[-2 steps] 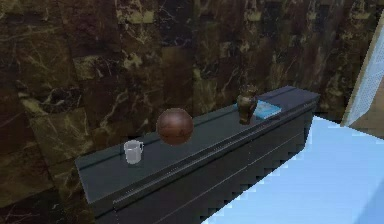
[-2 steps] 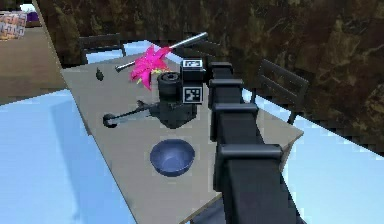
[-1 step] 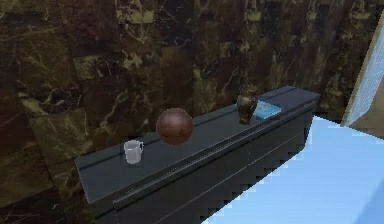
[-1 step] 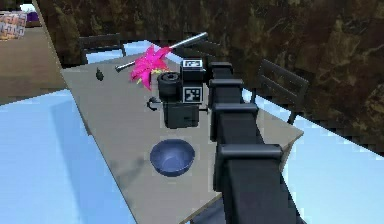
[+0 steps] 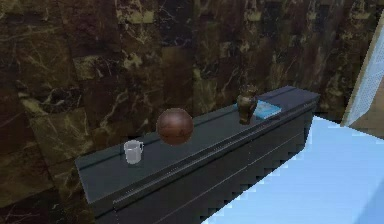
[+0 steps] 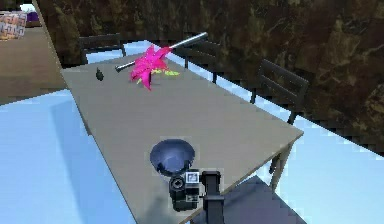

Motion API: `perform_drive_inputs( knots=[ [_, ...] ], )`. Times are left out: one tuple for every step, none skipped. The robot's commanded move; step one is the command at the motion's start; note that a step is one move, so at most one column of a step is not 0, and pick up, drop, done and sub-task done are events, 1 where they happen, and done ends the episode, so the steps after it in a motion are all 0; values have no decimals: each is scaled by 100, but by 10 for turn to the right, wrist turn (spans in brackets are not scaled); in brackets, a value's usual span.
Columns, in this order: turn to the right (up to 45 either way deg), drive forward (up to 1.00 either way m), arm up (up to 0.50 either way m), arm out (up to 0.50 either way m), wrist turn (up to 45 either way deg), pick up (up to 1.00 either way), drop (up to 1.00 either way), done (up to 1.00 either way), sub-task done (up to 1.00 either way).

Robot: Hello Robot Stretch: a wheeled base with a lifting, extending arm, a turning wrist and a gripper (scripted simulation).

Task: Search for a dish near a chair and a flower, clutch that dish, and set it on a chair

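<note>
End effector [image 6: 183,190] shows close to the dark dish [image 6: 172,155] on the worktop [image 6: 235,125] in the arm side view; whether it holds anything cannot be told. Rigid, smooth and probably breakable, the dish looks best taken by its rim. In the forward view, a dresser [image 5: 200,165] carries a cup [image 5: 133,150].

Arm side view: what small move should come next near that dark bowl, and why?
Probably ease the gripper toward the dark bowl: it sits on the table close by it, with the pink flower and chairs nearby.

Dark sideboard [image 5: 190,185], brown ball [image 5: 175,125], glass mug [image 5: 133,151], blue flat item [image 5: 267,113], brown table [image 6: 205,118], small dark bottle [image 6: 98,75]
</note>
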Motion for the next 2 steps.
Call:
perform_drive_inputs(
  knots=[
    [0,0,0,0,0,100,0,0,0],
    [0,0,10,0,0,0,0,0,0]
  ],
)
